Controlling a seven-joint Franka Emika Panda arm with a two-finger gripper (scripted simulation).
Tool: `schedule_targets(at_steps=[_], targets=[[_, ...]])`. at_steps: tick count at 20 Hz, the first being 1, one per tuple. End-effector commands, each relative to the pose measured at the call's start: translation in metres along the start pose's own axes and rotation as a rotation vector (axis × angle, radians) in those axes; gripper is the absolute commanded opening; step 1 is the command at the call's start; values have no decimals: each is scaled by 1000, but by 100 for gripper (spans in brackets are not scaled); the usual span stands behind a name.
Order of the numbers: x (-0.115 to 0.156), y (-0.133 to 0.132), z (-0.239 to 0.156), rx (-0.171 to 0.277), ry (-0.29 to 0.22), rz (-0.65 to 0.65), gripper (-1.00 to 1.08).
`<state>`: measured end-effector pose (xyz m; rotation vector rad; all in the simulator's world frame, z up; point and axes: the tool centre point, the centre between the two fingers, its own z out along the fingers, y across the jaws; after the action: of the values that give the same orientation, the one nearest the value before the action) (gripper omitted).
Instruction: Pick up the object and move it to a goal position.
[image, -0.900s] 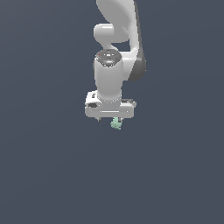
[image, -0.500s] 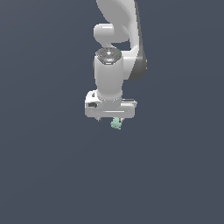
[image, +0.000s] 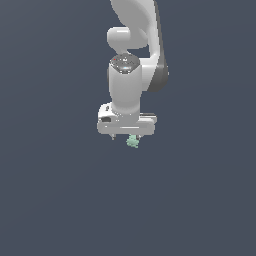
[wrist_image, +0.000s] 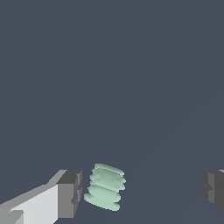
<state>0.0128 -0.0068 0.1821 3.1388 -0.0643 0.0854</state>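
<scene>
While my gripper (wrist_image: 142, 192) hangs with jaws spread above the object (wrist_image: 105, 187), off-centre from it, I judge lining up is next: shift, turn and lower over it before closing.

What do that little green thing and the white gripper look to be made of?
It is a simulator's render, so only looks count. The green object reads as matte plastic: flat pale mint colour, stacked ridges, no shine. The gripper looks like smooth white plastic or painted metal with soft highlights; its fingertips are dull dark grey, perhaps rubber.
</scene>
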Motion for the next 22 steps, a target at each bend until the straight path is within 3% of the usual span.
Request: schedule_targets(at_steps=[1, 22], targets=[[-4, -2, 5, 1, -3, 14, 100], [-85, -31, 84, -7, -52, 272, 100]])
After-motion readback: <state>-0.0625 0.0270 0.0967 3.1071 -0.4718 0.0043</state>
